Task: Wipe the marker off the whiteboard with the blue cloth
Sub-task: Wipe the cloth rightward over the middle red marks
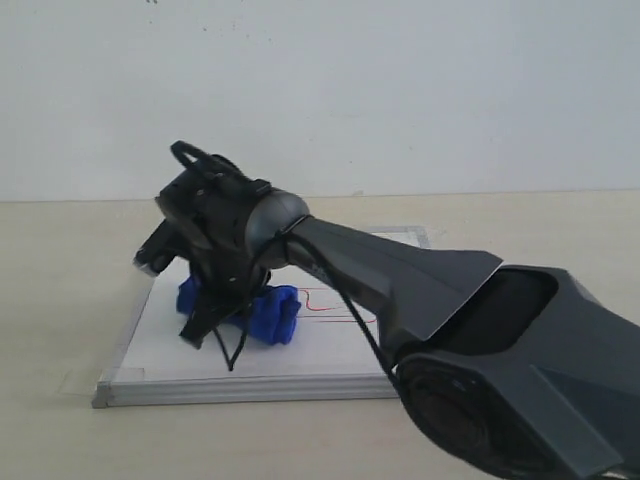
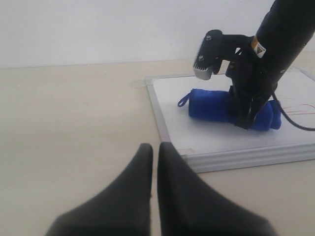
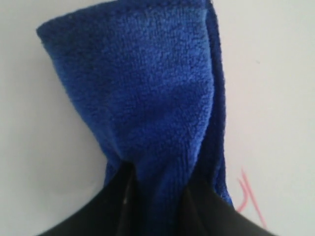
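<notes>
The whiteboard (image 1: 190,345) lies flat on the table, silver-framed, with clear tape at its corners. Thin red marker lines (image 1: 335,308) run across it, just right of the blue cloth (image 1: 272,315). The rolled cloth rests on the board, and my right gripper (image 1: 222,320) is shut on it from above. In the right wrist view the cloth (image 3: 147,98) is pinched between the two dark fingers (image 3: 206,216), with a red stroke (image 3: 246,194) beside it. My left gripper (image 2: 155,150) hovers over the bare table in front of the board's (image 2: 206,142) corner, shut and empty. It sees the cloth (image 2: 216,109) too.
The beige table (image 1: 60,290) surrounds the board, with a white wall behind. My right arm (image 1: 480,330) crosses the board's right half in the exterior view and hides part of it.
</notes>
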Controlling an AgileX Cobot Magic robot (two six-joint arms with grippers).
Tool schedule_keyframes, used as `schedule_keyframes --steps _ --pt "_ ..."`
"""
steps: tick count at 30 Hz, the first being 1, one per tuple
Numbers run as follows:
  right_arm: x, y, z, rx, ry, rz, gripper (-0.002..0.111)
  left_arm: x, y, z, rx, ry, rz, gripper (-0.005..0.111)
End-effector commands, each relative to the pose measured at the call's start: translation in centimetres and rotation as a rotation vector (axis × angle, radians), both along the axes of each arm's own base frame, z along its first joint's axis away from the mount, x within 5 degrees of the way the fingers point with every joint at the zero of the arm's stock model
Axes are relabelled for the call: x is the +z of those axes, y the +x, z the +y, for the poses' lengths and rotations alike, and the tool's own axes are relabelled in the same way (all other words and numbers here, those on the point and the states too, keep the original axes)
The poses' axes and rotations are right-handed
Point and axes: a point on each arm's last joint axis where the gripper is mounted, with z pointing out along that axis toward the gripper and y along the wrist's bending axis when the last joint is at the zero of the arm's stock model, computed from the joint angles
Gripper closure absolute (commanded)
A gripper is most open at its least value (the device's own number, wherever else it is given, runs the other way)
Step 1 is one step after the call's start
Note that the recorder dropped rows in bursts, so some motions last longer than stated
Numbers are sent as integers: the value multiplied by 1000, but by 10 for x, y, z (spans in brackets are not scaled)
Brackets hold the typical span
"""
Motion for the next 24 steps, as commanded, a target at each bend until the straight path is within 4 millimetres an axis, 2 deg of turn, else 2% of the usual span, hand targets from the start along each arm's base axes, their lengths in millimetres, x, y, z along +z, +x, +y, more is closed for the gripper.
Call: schedule_keyframes --steps 1,5,9,13,19,22,24 --pt "-3 33 -44 -130 -52 5 109 2 0 0 2 3 -17 103" --pt "-7 36 -59 -155 -78 36 109 2 0 0 2 3 -17 103" --pt "-11 32 -59 -162 -52 90 109 2 0 0 2 3 -17 103" --pt "-13 17 -41 -125 9 159 109 2 0 0 2 3 -17 103" --pt "-11 -22 0 42 18 194 109 2 0 0 2 3 -17 103" --pt "-9 -27 5 69 12 187 109 2 0 0 2 3 -17 103" --pt "-8 -21 -1 54 7 180 109 2 0 0 2 3 -17 103"
